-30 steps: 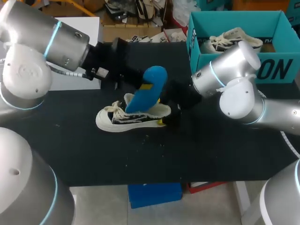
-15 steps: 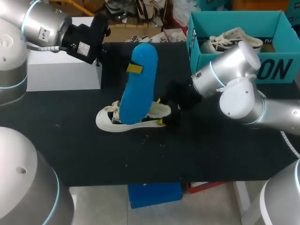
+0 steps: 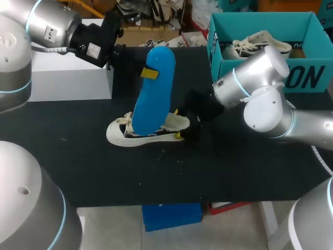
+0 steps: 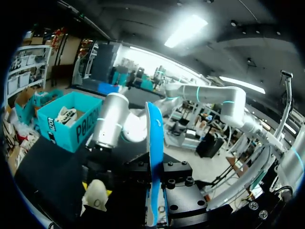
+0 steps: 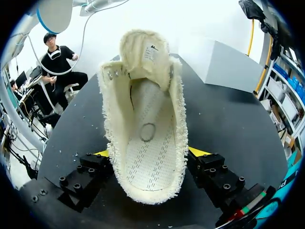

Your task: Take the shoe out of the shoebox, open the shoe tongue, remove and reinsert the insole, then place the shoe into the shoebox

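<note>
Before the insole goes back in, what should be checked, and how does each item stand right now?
1. Insole fully out of the shoe: ok, footbed is bare in the right wrist view.
2. Left gripper gripping the insole: ok.
3. Right gripper clamping the shoe's heel end: ok.
4. Tongue pulled open: ok.
5. Insole's toe end aimed toward the shoe's toe: cannot tell.

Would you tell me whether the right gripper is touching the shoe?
Touching: the right wrist view shows both fingers clamping the shoe from opposite sides.
</note>
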`<act>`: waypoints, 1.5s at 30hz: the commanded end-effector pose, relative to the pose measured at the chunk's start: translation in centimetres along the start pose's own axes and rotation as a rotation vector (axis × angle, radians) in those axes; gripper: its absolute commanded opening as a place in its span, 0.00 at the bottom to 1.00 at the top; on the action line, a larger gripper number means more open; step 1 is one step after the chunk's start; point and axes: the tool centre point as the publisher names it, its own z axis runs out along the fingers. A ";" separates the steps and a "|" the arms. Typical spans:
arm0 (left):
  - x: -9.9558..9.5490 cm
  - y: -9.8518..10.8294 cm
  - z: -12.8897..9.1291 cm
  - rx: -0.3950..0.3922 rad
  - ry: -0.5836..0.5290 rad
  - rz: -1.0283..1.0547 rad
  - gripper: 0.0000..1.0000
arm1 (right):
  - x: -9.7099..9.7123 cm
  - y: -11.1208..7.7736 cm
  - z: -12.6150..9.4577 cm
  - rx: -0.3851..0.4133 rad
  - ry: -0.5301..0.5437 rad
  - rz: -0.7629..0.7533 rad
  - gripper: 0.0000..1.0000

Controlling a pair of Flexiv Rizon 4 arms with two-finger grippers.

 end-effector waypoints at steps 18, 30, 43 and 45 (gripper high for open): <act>1.9 -6.9 -0.5 0.253 0.055 -0.033 0.00 | 0.0 0.0 0.0 0.002 0.000 0.001 0.00; 3.1 -8.3 -0.9 0.286 0.049 -0.014 0.00 | 0.0 0.0 0.0 0.002 0.000 0.001 0.00; 3.3 -8.5 -0.9 0.291 0.029 -0.003 0.00 | 0.0 0.0 0.0 0.002 0.000 0.001 0.27; 3.3 -8.5 -0.9 0.291 0.029 -0.003 0.00 | 0.0 -0.3 -0.1 0.072 0.006 0.014 1.00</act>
